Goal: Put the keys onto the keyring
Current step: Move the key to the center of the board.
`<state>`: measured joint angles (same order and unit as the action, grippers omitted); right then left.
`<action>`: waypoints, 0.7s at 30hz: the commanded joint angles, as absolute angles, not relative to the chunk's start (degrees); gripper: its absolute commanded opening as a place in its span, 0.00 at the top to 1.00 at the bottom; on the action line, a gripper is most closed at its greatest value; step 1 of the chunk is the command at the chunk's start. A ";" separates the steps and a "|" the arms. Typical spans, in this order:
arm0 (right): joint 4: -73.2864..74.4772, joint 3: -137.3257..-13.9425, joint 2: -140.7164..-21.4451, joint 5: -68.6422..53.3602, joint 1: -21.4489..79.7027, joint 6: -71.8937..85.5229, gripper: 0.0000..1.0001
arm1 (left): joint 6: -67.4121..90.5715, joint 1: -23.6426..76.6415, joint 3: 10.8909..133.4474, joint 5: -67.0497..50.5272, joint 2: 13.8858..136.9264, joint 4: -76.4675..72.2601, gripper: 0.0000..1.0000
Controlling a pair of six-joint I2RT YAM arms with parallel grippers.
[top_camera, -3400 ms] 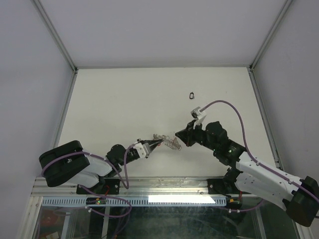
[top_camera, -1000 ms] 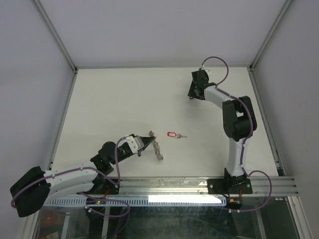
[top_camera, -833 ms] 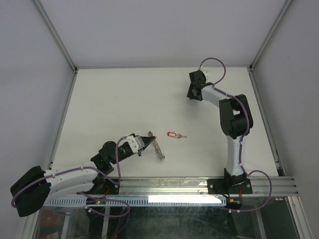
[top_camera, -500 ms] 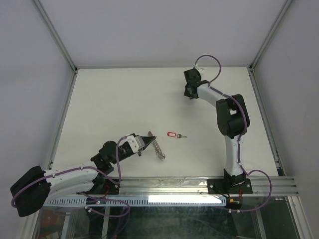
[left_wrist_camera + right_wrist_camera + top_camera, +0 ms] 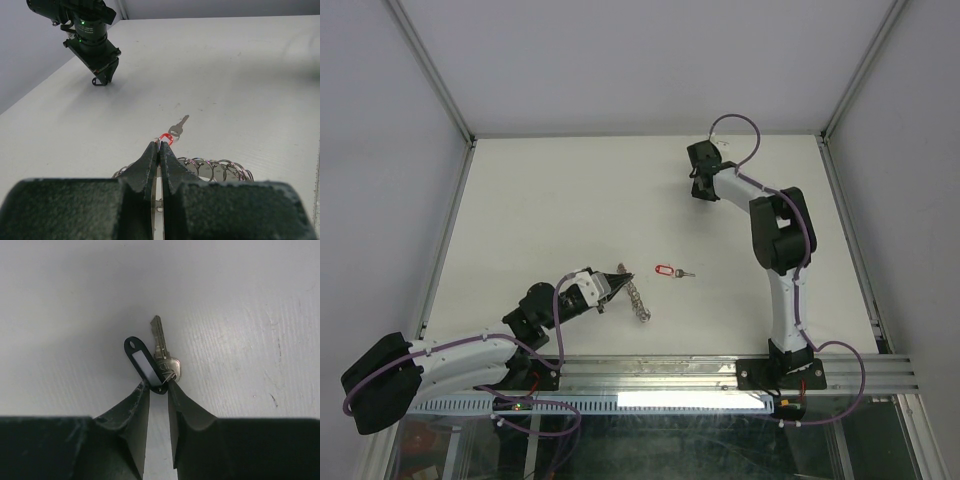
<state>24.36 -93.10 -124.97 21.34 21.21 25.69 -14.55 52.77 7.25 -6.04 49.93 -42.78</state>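
My left gripper (image 5: 617, 281) is shut on the rim of the grey keyring (image 5: 639, 300), which is held up over the table at the near middle. In the left wrist view its wire loops (image 5: 216, 168) fan out to the right of my shut fingers (image 5: 150, 160). A key with a red tag (image 5: 666, 271) lies on the table just beyond the ring, and it also shows in the left wrist view (image 5: 176, 129). My right gripper (image 5: 699, 189) is far back. In the right wrist view its tips (image 5: 159, 386) pinch the near end of the black-tagged key (image 5: 145, 365).
The white table (image 5: 550, 210) is walled by grey panels with metal frame rails at the left, right and back. The right arm (image 5: 775, 230) stretches up from its base along the right half. The right gripper (image 5: 92, 37) shows at the upper left of the left wrist view.
Over the last second my right gripper has slid a little left at the far side of the table. Earlier both grippers met at the keyring. The left arm is still.
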 commanded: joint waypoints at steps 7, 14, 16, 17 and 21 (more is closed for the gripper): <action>23.92 -95.64 -124.63 22.85 21.08 25.25 0.89 | -15.29 52.30 9.49 -7.03 50.13 -44.43 1.00; 21.30 -91.93 -120.66 20.61 21.20 22.45 1.00 | -15.29 52.30 9.58 -7.33 50.10 -44.15 1.00; 19.27 -89.59 -118.16 17.61 21.29 20.05 1.00 | -15.23 52.29 9.58 -7.36 50.13 -44.18 1.00; 18.00 -87.81 -116.80 15.03 21.36 18.59 1.00 | -15.20 52.29 9.58 -7.45 50.11 -44.17 1.00; 14.79 -80.22 -109.98 6.07 21.97 11.89 1.00 | -15.05 52.31 9.58 -7.85 50.42 -44.42 1.00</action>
